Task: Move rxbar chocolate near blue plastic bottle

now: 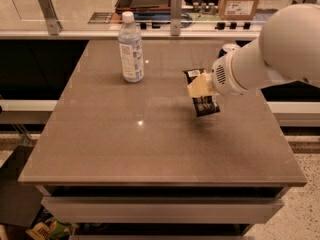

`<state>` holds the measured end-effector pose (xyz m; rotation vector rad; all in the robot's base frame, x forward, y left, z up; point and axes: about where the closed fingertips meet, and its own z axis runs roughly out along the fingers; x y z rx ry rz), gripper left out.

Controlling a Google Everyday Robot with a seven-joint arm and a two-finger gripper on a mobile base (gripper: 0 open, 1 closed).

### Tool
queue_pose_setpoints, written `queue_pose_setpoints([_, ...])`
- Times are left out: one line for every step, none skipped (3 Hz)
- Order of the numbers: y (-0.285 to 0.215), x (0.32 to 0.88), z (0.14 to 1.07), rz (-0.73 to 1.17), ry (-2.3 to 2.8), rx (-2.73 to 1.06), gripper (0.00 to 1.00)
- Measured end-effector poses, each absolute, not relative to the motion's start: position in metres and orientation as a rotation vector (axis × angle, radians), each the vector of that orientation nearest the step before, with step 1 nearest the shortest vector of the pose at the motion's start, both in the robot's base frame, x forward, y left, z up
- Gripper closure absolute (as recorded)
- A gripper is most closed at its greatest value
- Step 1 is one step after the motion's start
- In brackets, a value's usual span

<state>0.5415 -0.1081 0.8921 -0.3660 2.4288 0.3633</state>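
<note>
The gripper (201,87), clamped on the bar (206,106), hangs near the table's (125,149) right edge — the bottle (131,49) stands apart, toward the far edge.

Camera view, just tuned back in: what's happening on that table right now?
The robot's gripper is over the right half of the table, fingers closed on the dark snack bar. The water bottle stands upright toward the back left, well apart from the bar, so the bar is not yet near it. A can peeks out behind the arm at the back right.
</note>
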Motion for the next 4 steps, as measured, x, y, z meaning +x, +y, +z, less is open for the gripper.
queue_pose_setpoints([-0.093,0.547,0.894,0.448,2.362,-0.406,1.00])
queue_pose_setpoints([-0.058,0.558,0.904,0.584,2.240,-0.490,1.00])
queue_pose_setpoints([-0.027,0.568,0.912,0.644,2.159,-0.547,1.00])
queue_pose_setpoints([0.000,0.586,0.911,0.639,2.092,-0.593,1.00])
